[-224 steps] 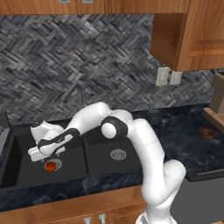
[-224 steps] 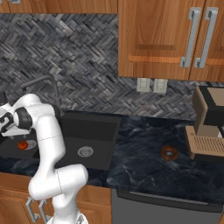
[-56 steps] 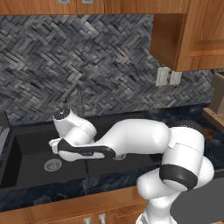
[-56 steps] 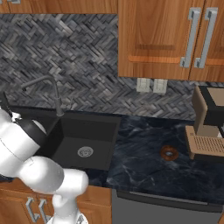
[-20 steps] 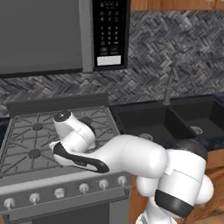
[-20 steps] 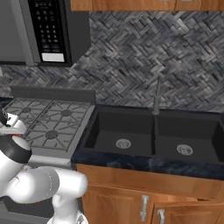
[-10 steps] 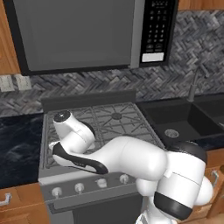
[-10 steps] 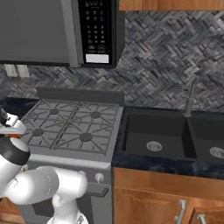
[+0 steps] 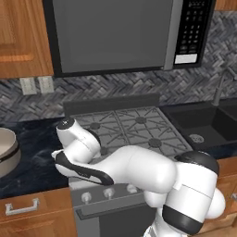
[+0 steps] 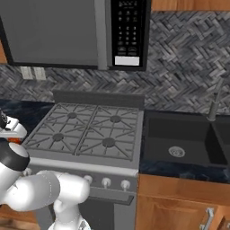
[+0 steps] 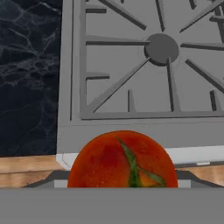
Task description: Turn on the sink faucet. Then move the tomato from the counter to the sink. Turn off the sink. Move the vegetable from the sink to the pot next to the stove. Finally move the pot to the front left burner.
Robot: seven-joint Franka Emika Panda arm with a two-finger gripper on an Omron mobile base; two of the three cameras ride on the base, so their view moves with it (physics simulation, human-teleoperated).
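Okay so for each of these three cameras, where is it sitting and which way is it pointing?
Left base view: behind the arm to its left, facing forward and down at the stove, pot and sink.
Right base view: behind the arm's right, facing the same stove and sink; the arm rises lower left.
Hand view: on the hand, looking along the end effector at the tomato over the stove's front edge.
Both base views share stove, microwave and sink.

There is one tomato [image 11: 124, 161], one pot [image 9: 6, 150], one stove [image 10: 85, 130] with four burners, one sink [image 10: 179, 137], one faucet [image 10: 216, 101] and one microwave [image 9: 125, 34].
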